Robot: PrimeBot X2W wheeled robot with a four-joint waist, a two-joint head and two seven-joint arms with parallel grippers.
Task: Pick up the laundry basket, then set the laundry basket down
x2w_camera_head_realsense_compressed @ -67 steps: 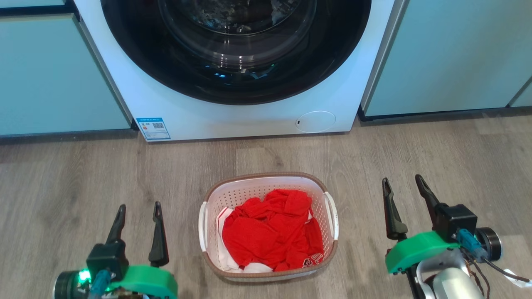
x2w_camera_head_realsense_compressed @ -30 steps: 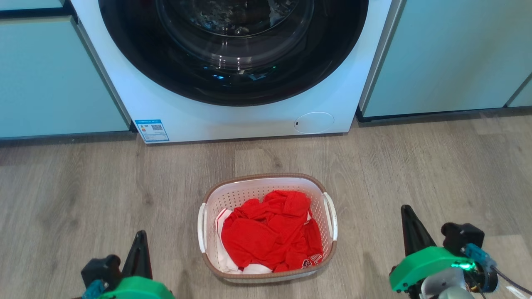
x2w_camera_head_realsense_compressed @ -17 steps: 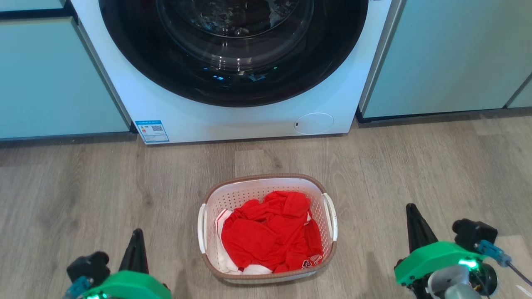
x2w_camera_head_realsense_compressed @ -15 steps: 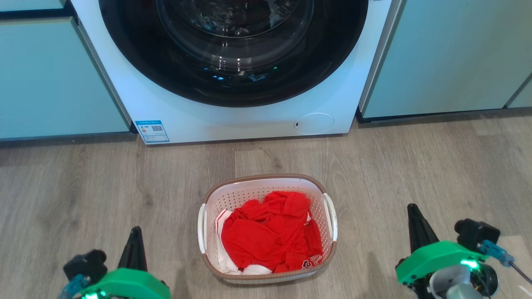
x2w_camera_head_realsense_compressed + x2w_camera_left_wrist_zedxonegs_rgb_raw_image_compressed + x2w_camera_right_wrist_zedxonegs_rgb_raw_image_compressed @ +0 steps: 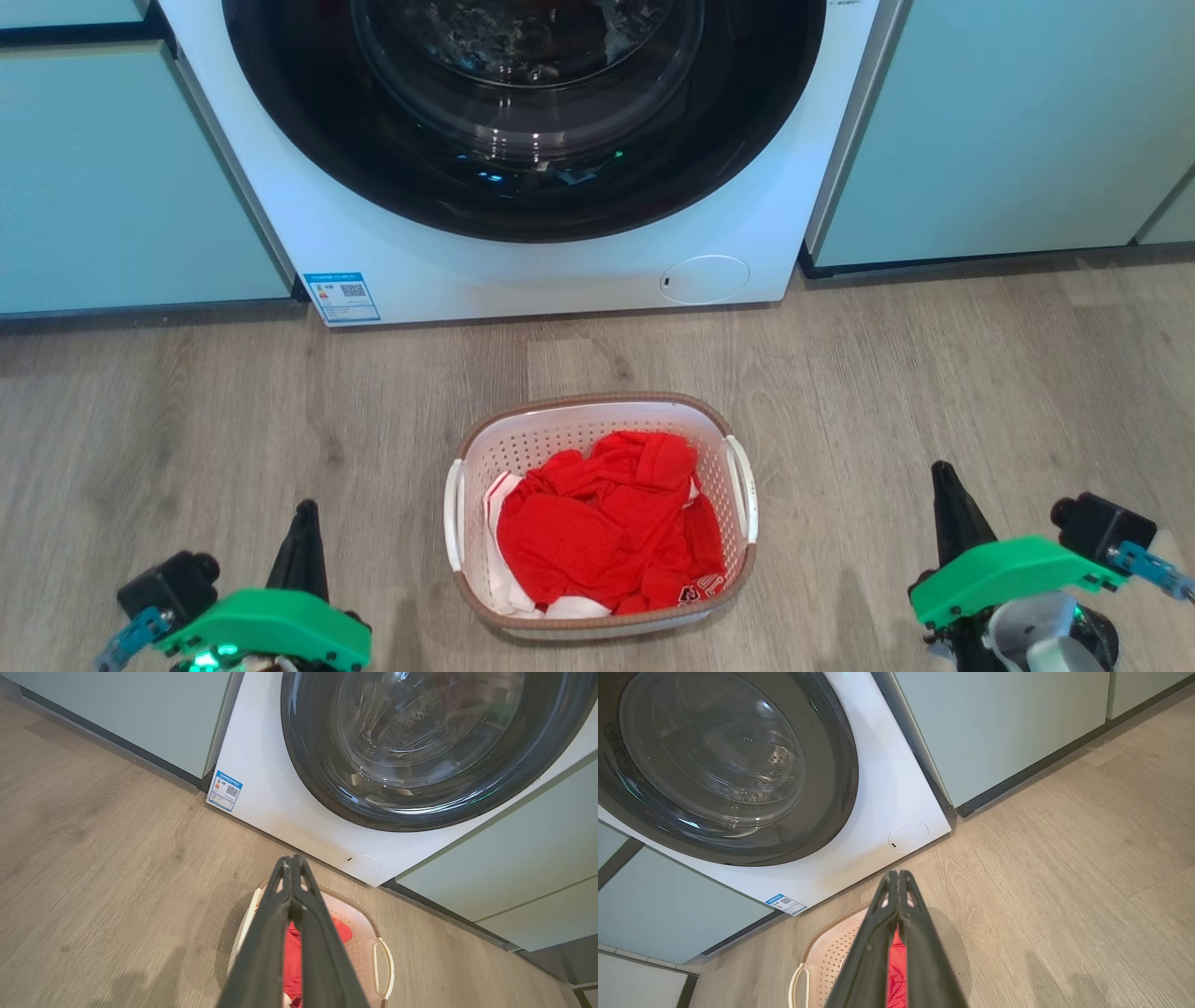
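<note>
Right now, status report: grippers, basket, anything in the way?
Both grippers shut, empty: left gripper left of basket, right gripper right of it. Basket on floor, red clothes inside. Nothing in the way.

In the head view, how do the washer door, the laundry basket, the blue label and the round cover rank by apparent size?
washer door, largest
laundry basket, next
round cover and blue label, about alike
</note>
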